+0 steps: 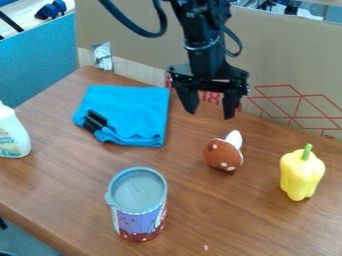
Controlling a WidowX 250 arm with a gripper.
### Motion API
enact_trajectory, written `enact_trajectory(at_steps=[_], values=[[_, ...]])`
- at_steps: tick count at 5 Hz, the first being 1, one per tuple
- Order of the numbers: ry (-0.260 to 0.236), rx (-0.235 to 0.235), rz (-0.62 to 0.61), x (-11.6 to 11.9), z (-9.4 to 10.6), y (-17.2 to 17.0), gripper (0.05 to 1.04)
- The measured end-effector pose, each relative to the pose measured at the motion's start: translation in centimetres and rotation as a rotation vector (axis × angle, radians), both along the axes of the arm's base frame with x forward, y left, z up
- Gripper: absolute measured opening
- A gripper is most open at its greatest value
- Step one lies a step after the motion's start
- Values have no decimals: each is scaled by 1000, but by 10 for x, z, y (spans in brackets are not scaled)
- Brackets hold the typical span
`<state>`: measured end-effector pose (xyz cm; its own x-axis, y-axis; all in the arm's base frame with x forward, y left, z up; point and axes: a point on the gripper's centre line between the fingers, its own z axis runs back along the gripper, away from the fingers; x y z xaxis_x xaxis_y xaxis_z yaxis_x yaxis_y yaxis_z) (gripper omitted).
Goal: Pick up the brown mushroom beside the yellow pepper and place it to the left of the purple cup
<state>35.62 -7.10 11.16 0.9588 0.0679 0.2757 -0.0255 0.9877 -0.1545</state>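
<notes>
- Brown wood-grain table (220, 215).
- Blue folded cloth (137, 107) near the table's far left corner.
- White bottle (12, 136), upright by the left edge.
- Purple and red can (139, 217) with grey lid, upright, nearer the front edge.
- Brown, white-spotted toy mushroom (222, 154), tipped over, towards the far edge.
- Yellow pepper (302, 172), upright, right of the mushroom.

White bottle (12, 134), lidded can (139, 207) and yellow pepper (302, 174) on wooden table (227, 220)
</notes>
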Motion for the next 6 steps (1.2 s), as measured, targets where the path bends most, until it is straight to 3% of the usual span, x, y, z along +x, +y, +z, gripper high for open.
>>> enact_trajectory(at_steps=[2,4,5,6], values=[[30,-8,9,24,-18,-10,1001],[92,31,22,39,-49,-13,1001],[134,86,9,34,-62,-16,967],[121,114,-8,34,-63,-18,695]])
